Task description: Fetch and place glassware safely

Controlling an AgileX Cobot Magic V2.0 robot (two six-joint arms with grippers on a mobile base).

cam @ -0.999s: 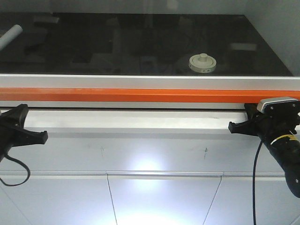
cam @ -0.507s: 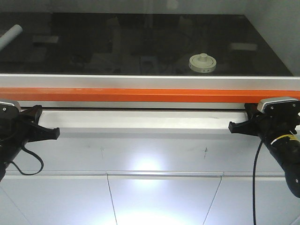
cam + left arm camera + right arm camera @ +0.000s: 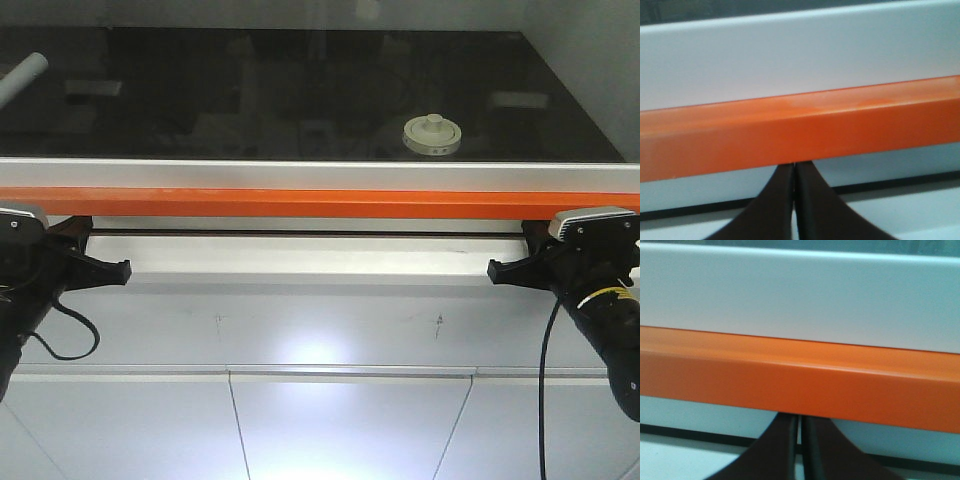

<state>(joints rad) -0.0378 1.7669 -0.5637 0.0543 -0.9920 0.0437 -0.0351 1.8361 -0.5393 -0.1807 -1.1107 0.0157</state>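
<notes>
The glassware (image 3: 432, 135), a squat clear jar with a cream-white knobbed lid, stands on the dark surface behind the glass sash, right of centre. An orange bar (image 3: 320, 203) runs along the sash's lower edge. My left gripper (image 3: 78, 230) is shut and empty, its black fingertips up against the underside of the orange bar (image 3: 800, 132) at the left end (image 3: 794, 165). The right gripper (image 3: 531, 232) is also shut on nothing, with its tips tucked under the orange bar (image 3: 805, 385) at the right end (image 3: 800, 417). Both grippers are well below and in front of the jar.
A white cylindrical tube (image 3: 22, 75) leans at the far left behind the glass. A silver frame rail (image 3: 320, 175) sits above the orange bar and a white ledge (image 3: 300, 262) below it. White cabinet panels (image 3: 340, 420) fill the foreground.
My left gripper has moved right until its tips sit under the orange bar. The right gripper and the jar have stayed put.
</notes>
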